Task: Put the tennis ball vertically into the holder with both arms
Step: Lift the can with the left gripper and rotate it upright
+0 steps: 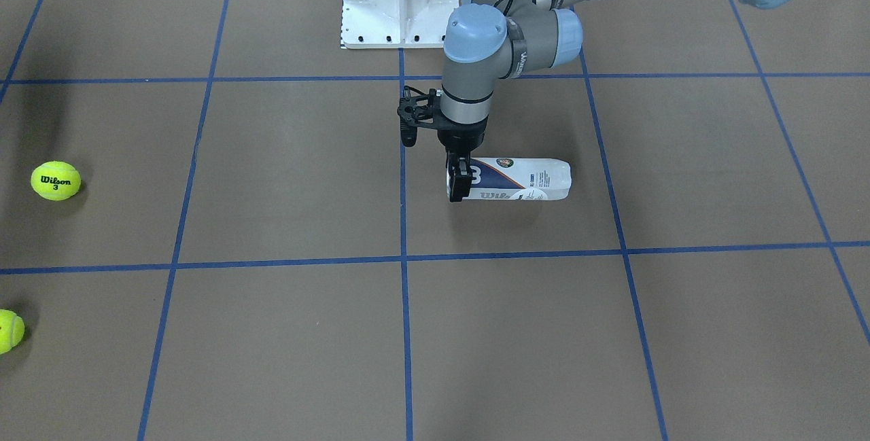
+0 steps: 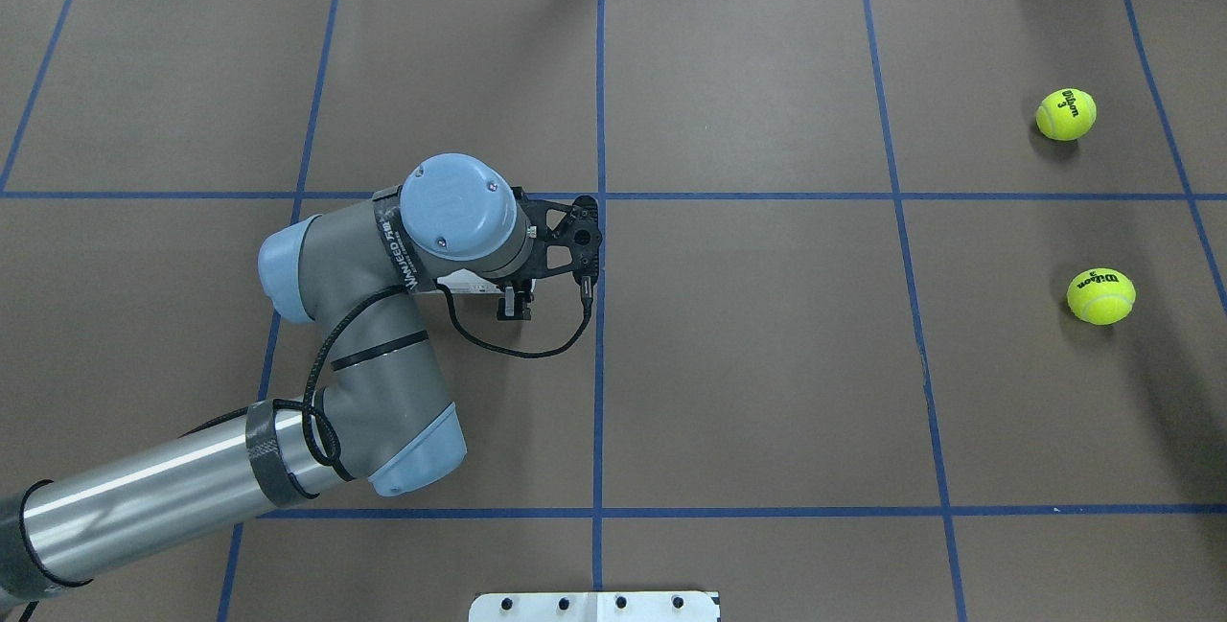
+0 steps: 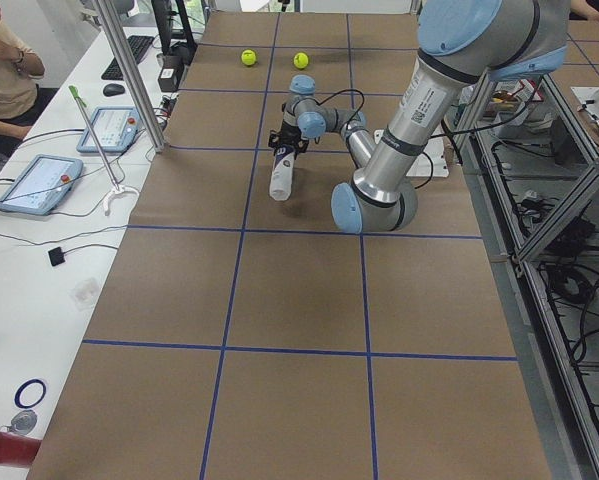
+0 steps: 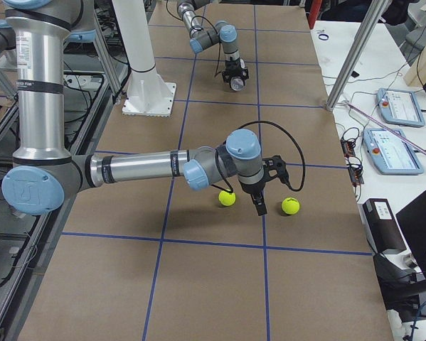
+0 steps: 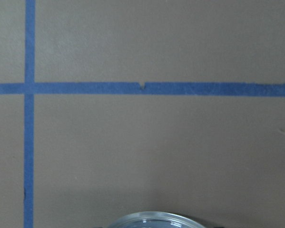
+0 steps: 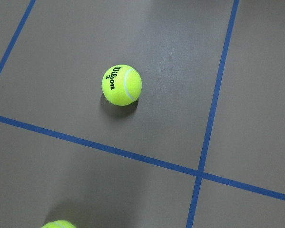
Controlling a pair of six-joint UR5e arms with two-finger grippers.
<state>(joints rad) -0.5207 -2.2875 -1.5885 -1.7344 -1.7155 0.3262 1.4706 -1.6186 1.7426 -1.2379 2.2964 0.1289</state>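
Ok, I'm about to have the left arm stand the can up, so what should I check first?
1. Holder upright: not ok, it lies on its side.
2. Left gripper at the holder's mouth end: ok.
3. Left gripper's hold firm: cannot tell.
4. Tennis ball loose and unobstructed: ok; a second ball lies apart from it.
5. Right gripper open for the ball: cannot tell.
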